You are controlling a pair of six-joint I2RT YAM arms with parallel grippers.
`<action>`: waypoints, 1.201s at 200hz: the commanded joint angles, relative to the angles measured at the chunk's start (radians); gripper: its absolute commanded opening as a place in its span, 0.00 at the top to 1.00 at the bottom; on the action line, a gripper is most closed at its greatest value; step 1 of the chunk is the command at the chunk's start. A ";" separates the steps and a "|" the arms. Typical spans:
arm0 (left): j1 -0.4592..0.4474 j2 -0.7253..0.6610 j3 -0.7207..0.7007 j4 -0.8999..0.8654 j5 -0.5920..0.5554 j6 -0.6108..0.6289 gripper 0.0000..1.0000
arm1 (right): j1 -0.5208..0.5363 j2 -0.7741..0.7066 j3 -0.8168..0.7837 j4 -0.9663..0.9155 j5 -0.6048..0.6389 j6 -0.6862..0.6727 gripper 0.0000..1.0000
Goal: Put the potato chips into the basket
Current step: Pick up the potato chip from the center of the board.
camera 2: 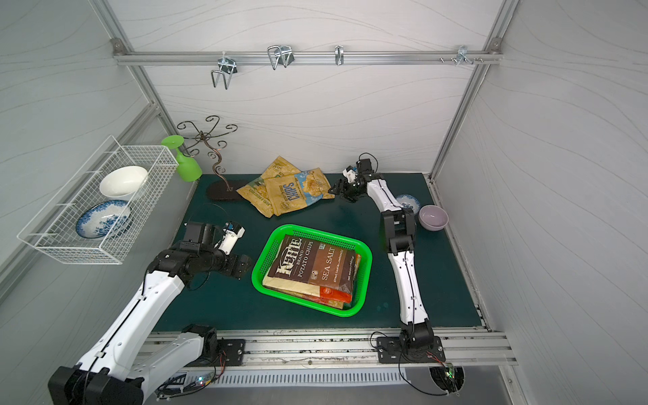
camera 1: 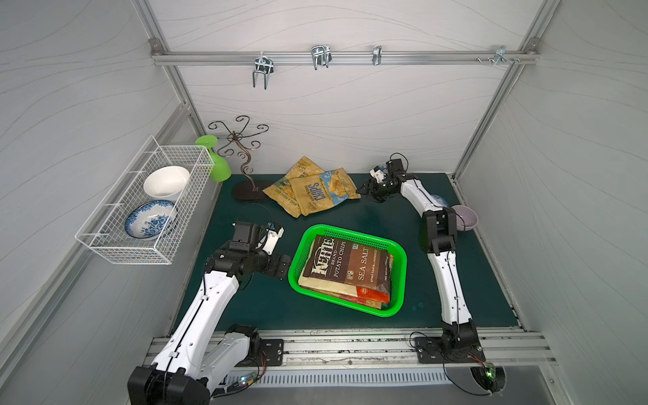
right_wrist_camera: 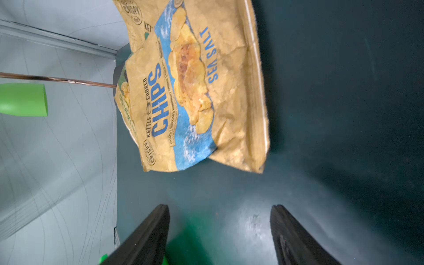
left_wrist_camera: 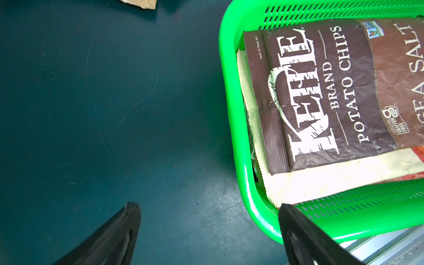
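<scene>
Right gripper (camera 1: 368,193), jaws parted and empty, faces the tan CHIPS bag (camera 1: 317,194) at the desk's far edge; light, crinkly and slick, it likely wants pinching at its flat seam.

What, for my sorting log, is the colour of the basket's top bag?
Dark brown top bag, white lettering; clearest in the left wrist view.

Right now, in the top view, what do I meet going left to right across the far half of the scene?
White wire rack → copper scroll stand → pile of tan CHIPS bags → right arm's fingers → lilac bowl. The green goblet is left out: it overlaps rack and stand.
</scene>
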 commanded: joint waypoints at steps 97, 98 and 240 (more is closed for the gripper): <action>0.003 -0.016 0.003 0.016 0.021 0.005 0.02 | 0.022 0.196 0.144 0.227 -0.093 0.178 0.34; 0.002 -0.015 0.003 0.016 0.021 0.005 0.02 | 0.023 0.196 0.145 0.228 -0.095 0.178 0.34; 0.003 -0.027 -0.001 0.019 0.022 0.006 0.02 | 0.019 0.085 0.065 0.279 -0.119 0.182 0.98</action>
